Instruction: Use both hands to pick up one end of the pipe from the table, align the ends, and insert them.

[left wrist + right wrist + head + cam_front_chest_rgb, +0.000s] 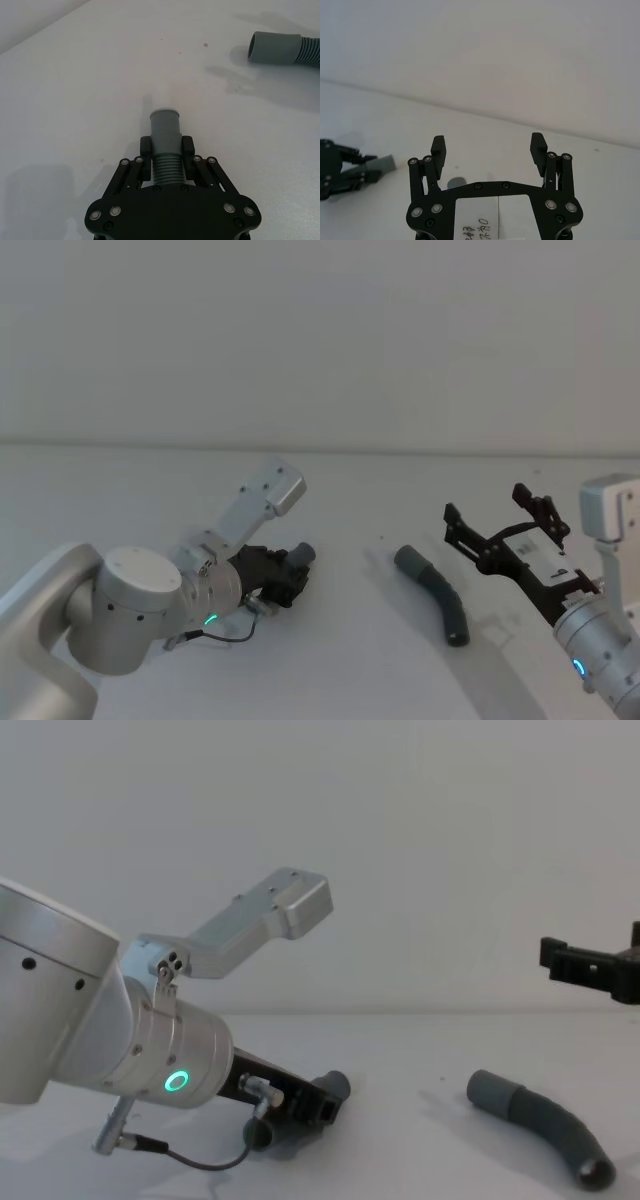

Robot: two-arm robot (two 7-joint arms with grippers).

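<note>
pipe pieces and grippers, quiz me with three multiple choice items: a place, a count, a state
1. Where is the loose pipe piece? A) lying on the table B) on a shelf C) upright in a box
2. How many pipe pieces are there? A) one B) two C) four
3. What state is the right gripper in? A) shut on a pipe B) open, empty C) shut, empty
Answers: 1 A, it lies flat, apart from both grippers; 2 B, one loose, plus the held pipe piece in the left gripper; 3 B, its fingers stand apart.
</note>
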